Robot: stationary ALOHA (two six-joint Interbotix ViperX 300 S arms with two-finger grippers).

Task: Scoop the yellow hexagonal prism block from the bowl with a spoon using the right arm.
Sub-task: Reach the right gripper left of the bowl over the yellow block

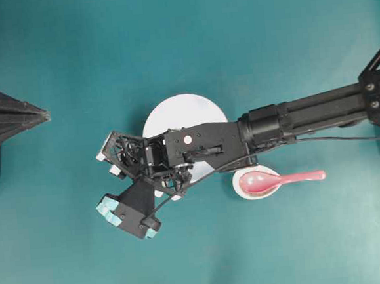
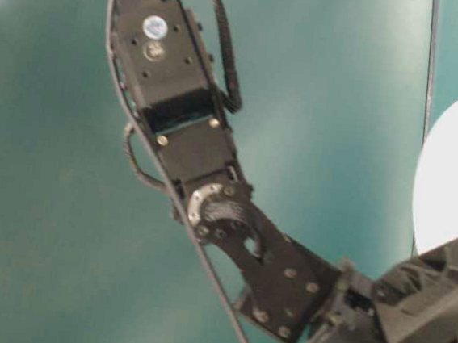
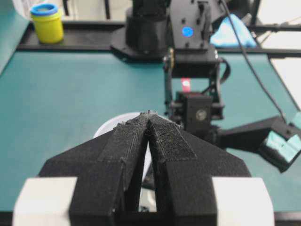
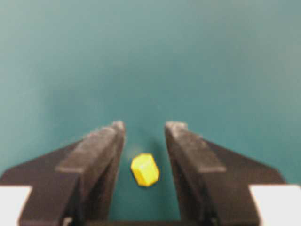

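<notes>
The yellow hexagonal prism block (image 4: 145, 170) lies on the teal table, not in the bowl. It sits between the two fingers of my right gripper (image 4: 145, 127), which is open and touches it on neither side. Seen from overhead, the right arm reaches across the white bowl (image 1: 174, 113), and its gripper (image 1: 129, 219) with a teal-taped camera mount hangs over the table to the bowl's lower left, hiding the block. The pink-red spoon (image 1: 282, 179) rests with its scoop in a small dish (image 1: 241, 189), right of the bowl. My left gripper (image 3: 149, 114) is shut on nothing.
The left arm (image 1: 13, 116) is parked at the table's left edge, pointing at the bowl (image 3: 109, 129). A yellow jar with a blue lid (image 3: 47, 22) stands off the far edge. A black cable (image 1: 348, 138) trails along the right arm.
</notes>
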